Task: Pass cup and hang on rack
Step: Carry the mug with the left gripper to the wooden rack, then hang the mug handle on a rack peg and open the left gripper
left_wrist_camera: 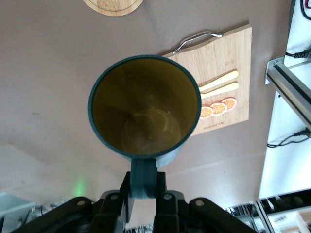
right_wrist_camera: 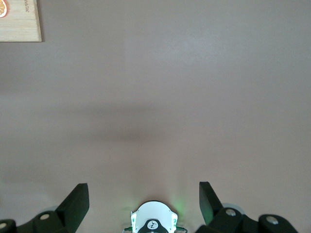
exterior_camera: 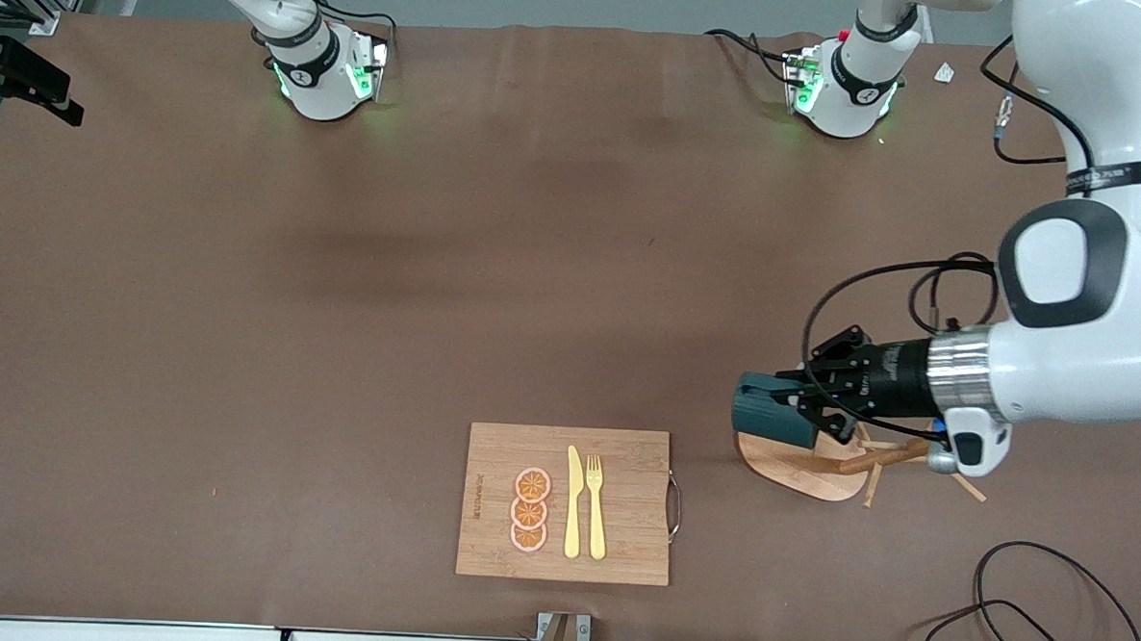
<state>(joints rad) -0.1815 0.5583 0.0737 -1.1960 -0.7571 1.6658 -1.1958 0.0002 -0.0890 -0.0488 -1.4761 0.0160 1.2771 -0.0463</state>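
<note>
Cup held sideways over the rack by the left gripper

The cup (exterior_camera: 771, 412), at the lower right of the front view, lies with its long axis level, hanging over the rack (exterior_camera: 800, 470) and its oval base. The left gripper (exterior_camera: 810, 405) is clamped on the cup's handle (left_wrist_camera: 143, 177); the pegs sit below the wrist, so the handle has yet to meet one. The cutting board (exterior_camera: 622, 467) with knife and fork lies beside the rack, toward the right arm's end. The right gripper (right_wrist_camera: 144, 204) waits over bare table, fingers wide apart.
</note>
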